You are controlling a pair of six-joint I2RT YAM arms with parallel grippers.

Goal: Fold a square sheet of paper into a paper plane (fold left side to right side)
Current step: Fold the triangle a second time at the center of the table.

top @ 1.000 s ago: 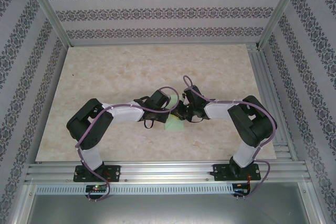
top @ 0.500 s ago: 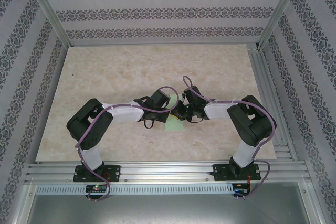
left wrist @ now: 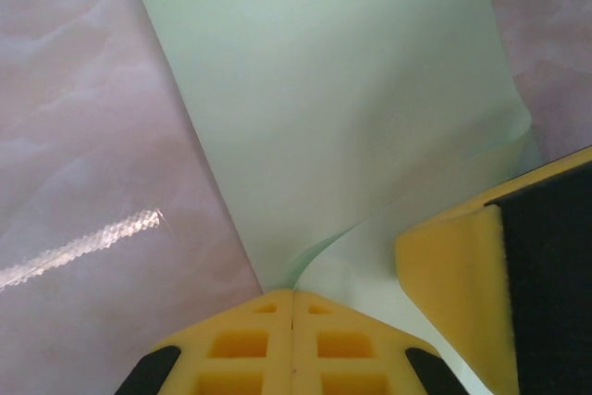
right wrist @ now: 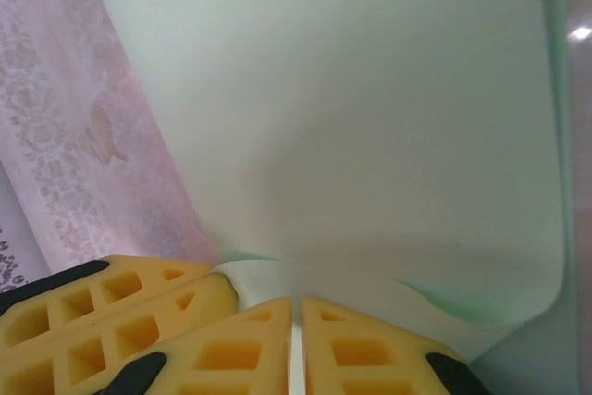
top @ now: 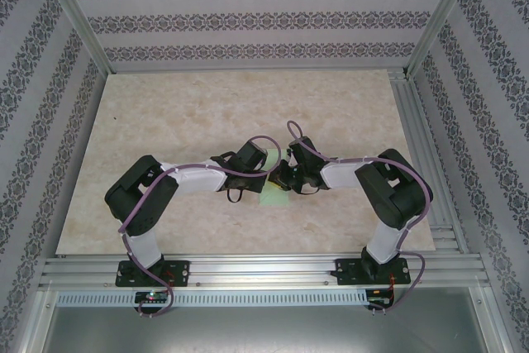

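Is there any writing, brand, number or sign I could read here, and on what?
None can be read. The green paper is blank, the gripper pads bear no marks, the wall stripes are ornament, not letters, and the small boards by the arm bases are too small to tell.

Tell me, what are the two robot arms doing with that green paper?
They are folding it. The left gripper is pinched shut on the green sheet of paper and the right gripper is still part open around it, close together near the middle of the table. The paper curls up by the grippers, and it is not a plane yet.
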